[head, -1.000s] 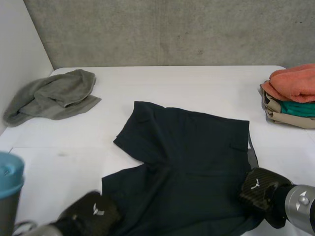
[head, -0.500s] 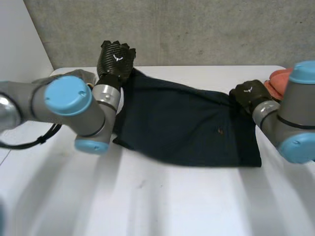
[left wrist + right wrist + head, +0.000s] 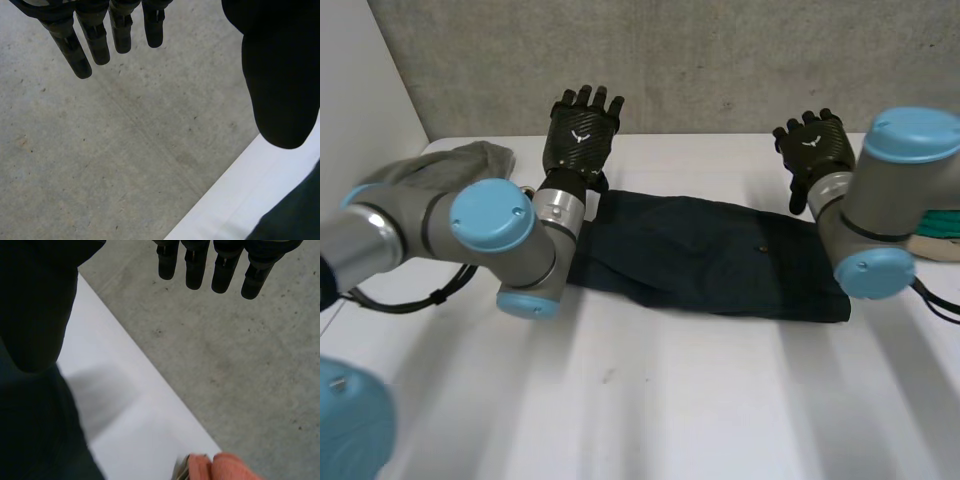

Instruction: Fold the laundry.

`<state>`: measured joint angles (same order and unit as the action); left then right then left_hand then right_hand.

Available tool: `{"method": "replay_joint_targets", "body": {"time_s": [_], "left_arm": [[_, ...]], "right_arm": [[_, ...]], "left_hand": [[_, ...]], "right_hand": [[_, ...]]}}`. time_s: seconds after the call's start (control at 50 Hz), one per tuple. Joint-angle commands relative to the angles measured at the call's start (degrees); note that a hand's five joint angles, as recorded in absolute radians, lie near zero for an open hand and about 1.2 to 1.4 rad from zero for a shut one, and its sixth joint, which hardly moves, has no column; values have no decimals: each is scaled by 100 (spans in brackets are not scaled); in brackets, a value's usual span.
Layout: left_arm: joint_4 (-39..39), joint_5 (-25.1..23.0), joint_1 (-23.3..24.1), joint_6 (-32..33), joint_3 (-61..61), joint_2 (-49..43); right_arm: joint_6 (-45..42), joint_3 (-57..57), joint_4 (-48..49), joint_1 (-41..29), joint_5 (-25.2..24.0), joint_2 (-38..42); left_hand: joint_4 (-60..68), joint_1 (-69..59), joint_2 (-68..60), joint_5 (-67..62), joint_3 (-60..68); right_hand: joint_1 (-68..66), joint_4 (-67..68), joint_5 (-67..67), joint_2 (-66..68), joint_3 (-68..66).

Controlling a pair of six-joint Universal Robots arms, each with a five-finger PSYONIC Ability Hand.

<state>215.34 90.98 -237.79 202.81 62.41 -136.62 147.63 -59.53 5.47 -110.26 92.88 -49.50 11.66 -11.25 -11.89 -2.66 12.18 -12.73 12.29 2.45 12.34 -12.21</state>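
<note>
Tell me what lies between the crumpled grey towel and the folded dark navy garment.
In the head view, the robot's left arm crosses between grey towel and dark garment.

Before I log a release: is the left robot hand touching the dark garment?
Apart. Left wrist view: the left robot hand is open and empty, with bare table between it and the dark garment.

Bright, even, diffuse light, white table (image 3: 720, 400) softly lit
</note>
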Motion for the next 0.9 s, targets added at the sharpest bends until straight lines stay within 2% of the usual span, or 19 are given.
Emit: {"method": "replay_joint_targets", "body": {"time_s": [0.02, 0.12, 0.18, 0.24, 0.28, 0.32, 0.34, 0.4, 0.42, 0.48, 0.54, 0.56, 0.62, 0.68, 0.7, 0.74, 0.76, 0.84, 0.9], "left_arm": [[-18, -28, 145, 13, 1562, 987], [17, -37, 137, -22, 2310, 1339], [26, -37, 137, -22, 2548, 1410], [61, -28, 163, -31, 2636, 1418], [70, -28, 172, -31, 2636, 1418], [87, -19, 172, -31, 2636, 1410], [87, -19, 172, -31, 2636, 1410], [87, -2, 172, -40, 2654, 1436], [87, 7, 172, -31, 2663, 1462], [87, -10, 163, -40, 2785, 1699], [87, -10, 145, -57, 2856, 1883], [87, -10, 163, -66, 2865, 1910], [96, -2, 146, -119, 2926, 2016], [87, 7, 137, -189, 2961, 2069], [87, 25, 137, -250, 2979, 2077], [87, 34, 145, -303, 2996, 2086], [87, 34, 145, -321, 3005, 2095], [87, 51, 172, -356, 3032, 2121], [78, 60, 172, -356, 3041, 2183]], "right_arm": [[590, -1673, -976, 109, -85, -1113], [925, -2448, -1189, 540, -542, -1237], [969, -2747, -1049, 716, -963, -1237], [969, -2827, -785, 813, -1123, -1158], [943, -2818, -408, 874, -1097, -939], [891, -2783, -179, 909, -1036, -702], [873, -2739, -47, 927, -948, -553], [759, -2783, 68, 997, -597, -595], [550, -2879, 103, 1050, -326, -743], [-221, -3221, 339, 1251, -122, -1392], [-1066, -3477, 542, 1480, -121, -1851], [-1740, -3590, 682, 1577, -130, -2009], [-2447, -3592, 876, 1551, -165, -2010], [-3029, -3539, 1411, 1026, -585, -1993], [-3134, -3469, 1726, 545, -1022, -1932], [-3161, -3416, 1992, 129, -1613, -1826], [-3161, -3390, 2167, -229, -2181, -1678], [-3161, -3390, 2283, -802, -3413, -1125], [-3197, -3328, 1995, -953, -3348, -834]], "left_hand": [[-166, 125, 189, 266, -218], [-166, 125, 189, 266, -218], [-166, 125, 189, 266, -218], [-166, 125, 189, 266, -218], [-166, 125, 189, 266, -218], [-166, 125, 189, 266, -218], [-166, 125, 189, 266, -218], [-166, 125, 189, 266, -218], [-166, 125, 189, 266, -218], [-166, 125, 189, 266, -218], [-166, 125, 189, 266, -218], [-166, 125, 189, 266, -218], [-166, 125, 189, 266, -218], [-166, 125, 189, 266, -218], [-166, 125, 189, 266, -218], [-166, 125, 189, 266, -218], [-166, 125, 189, 266, -218], [-166, 125, 189, 266, -218], [-166, 125, 189, 266, -218]], "right_hand": [[273, -229, -245, -234, 221], [273, -229, -245, -234, 221], [273, -229, -245, -234, 221], [-170, 215, 198, 210, -222], [-943, 987, 970, 982, -994], [-2601, 2646, 2629, 2641, -2653], [-6686, 6730, 6713, 6725, -6737], [-6727, 6771, 6755, 6766, -6779], [-6727, 6771, 6755, 6766, -6779], [-6727, 6771, 6755, 6766, -6779], [-6727, 6771, 6755, 6766, -6779], [-6727, 6771, 6755, 6766, -6779], [-6727, 6771, 6755, 6766, -6779], [-6727, 6771, 6755, 6766, -6779], [-6727, 6771, 6755, 6766, -6779], [-6727, 6771, 6755, 6766, -6779], [-6727, 6771, 6755, 6766, -6779], [-6727, 6771, 6755, 6766, -6779], [-6727, 6771, 6755, 6766, -6779]]}}
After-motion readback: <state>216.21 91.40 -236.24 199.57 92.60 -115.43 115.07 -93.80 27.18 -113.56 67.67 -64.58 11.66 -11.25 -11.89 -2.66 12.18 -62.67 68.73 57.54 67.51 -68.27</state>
